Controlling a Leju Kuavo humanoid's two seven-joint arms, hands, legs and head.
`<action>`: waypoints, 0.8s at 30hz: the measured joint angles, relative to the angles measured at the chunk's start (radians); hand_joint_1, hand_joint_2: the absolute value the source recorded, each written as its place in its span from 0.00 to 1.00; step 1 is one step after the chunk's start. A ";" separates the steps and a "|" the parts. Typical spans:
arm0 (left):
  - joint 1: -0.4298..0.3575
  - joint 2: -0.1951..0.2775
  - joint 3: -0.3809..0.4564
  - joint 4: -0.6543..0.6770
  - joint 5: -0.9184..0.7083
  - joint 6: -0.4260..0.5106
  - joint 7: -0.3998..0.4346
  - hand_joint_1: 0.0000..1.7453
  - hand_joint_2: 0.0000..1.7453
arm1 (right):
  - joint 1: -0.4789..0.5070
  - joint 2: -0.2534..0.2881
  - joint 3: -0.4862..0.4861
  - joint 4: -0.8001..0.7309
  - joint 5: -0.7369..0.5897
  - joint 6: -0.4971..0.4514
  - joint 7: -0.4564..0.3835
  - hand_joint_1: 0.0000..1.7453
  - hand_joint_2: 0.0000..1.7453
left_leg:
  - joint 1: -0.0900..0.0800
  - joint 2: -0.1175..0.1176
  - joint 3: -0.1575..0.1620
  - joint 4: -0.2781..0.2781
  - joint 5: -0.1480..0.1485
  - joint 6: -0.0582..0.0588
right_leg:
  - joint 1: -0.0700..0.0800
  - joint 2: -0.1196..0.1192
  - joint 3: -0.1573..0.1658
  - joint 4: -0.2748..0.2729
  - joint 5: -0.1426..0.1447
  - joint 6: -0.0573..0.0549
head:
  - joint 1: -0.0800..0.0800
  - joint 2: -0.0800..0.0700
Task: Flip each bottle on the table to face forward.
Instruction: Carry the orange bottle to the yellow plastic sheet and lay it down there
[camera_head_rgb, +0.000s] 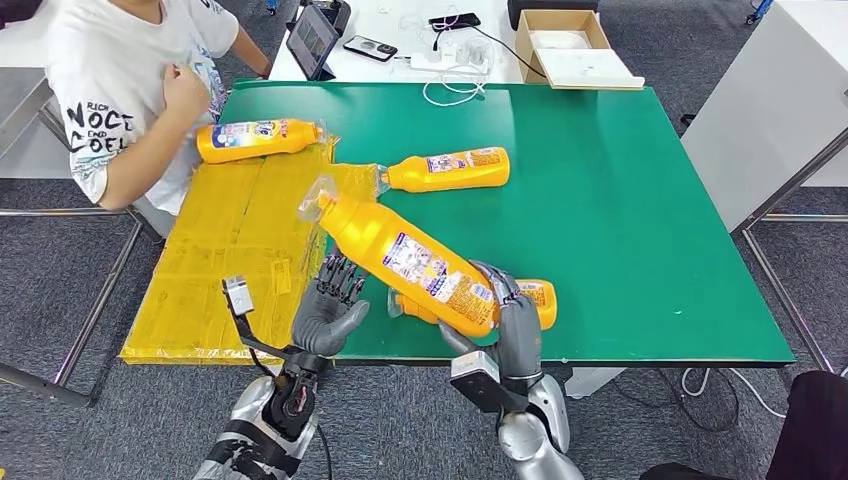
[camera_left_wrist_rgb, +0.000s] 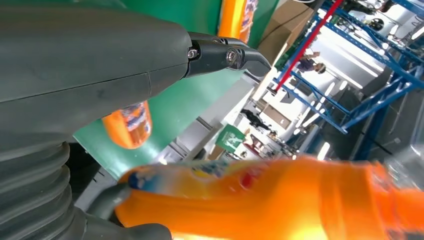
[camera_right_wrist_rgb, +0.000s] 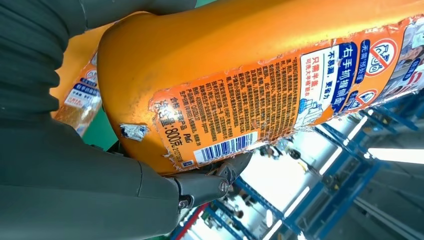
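My right hand (camera_head_rgb: 510, 325) grips the base of a raised bottle (camera_head_rgb: 410, 262), back label up; my left hand (camera_head_rgb: 330, 305) waits open beside it. Mid-flip, I judge: next bring it to my left hand and pass it over.

Four orange bottles: one (camera_head_rgb: 410, 262) lifted and tilted, back label up – another (camera_head_rgb: 535, 297) lying beneath it; two more (camera_head_rgb: 447, 170) (camera_head_rgb: 257, 139) lie farther back.

Glossy orange plastic bottle (camera_head_rgb: 415, 262) with torn paper label; matt green table (camera_head_rgb: 620, 200).
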 joint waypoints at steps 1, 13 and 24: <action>0.001 0.000 0.000 -0.004 0.002 -0.002 0.000 0.00 1.00 | 0.000 0.002 0.000 0.009 -0.002 0.007 0.000 0.95 1.00 | 0.000 0.000 0.000 0.000 0.000 0.000 | 0.000 0.000 0.000 0.000 0.000 0.000 | 0.000 0.000; 0.009 0.001 -0.015 -0.064 0.003 -0.022 -0.008 0.00 1.00 | -0.010 0.039 0.000 0.137 -0.021 0.056 0.000 0.97 1.00 | 0.000 0.000 0.000 0.000 0.000 0.000 | 0.000 0.000 0.000 0.000 0.000 0.000 | 0.000 0.000; -0.007 0.014 -0.026 -0.014 -0.018 -0.056 0.013 0.00 1.00 | -0.078 0.060 0.086 0.304 0.180 -0.059 0.012 0.96 1.00 | 0.000 0.000 0.000 0.000 0.000 0.000 | 0.000 0.000 -0.001 0.000 0.000 0.000 | 0.000 0.000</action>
